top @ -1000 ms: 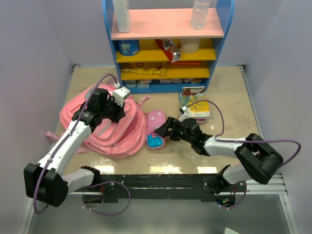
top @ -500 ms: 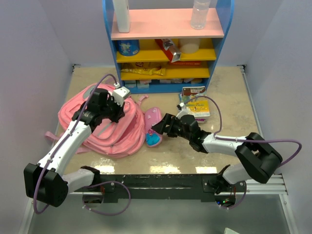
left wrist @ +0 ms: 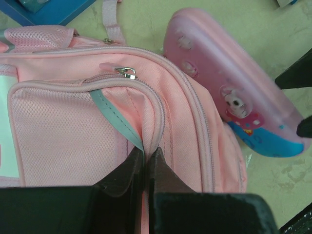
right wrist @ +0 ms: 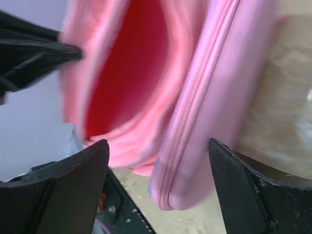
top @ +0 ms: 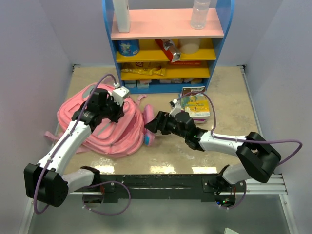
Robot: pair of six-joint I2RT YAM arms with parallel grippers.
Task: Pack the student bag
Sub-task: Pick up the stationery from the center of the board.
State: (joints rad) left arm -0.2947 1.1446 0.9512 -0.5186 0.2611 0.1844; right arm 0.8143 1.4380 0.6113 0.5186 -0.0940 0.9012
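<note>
Bag: the student bag (top: pixel 105 129) lies slumped on the counter (top: pixel 234 92), left of centre, in front of the shelf unit (top: pixel 109 29).

Left fingers: the left fingers (left wrist: pixel 124 173) are pressed together. They pinch a fold of the bag's pink fabric at the edge of a zipped flap, right beside the grey-green strip (left wrist: pixel 114 114). A metal zip pull (left wrist: pixel 127 72) sits just beyond them.

Right fingers: the right fingers (right wrist: pixel 73 180) are spread wide at the bag's right side. The pencil case (right wrist: pixel 209 97) stands beyond their tips, closer to the finger on the right of that view. Whether either finger touches it cannot be told.

Pencil case: it is tipped up on its long edge and leans against the bag's side, its blue end low.

Bag mouth: it gapes toward the right fingers and shows red lining. The view is too blurred to tell what is inside.

Shelf unit: a clear bottle (top: pixel 201 12) and a white bottle (top: pixel 122 14) stand on the pink top board. A blue tin (top: pixel 128 47) sits on the yellow board below.

Views: only the right wrist view sees into the bag's mouth. Only the left wrist view shows the pinch. All three views show both arms meeting at the bag.
</note>
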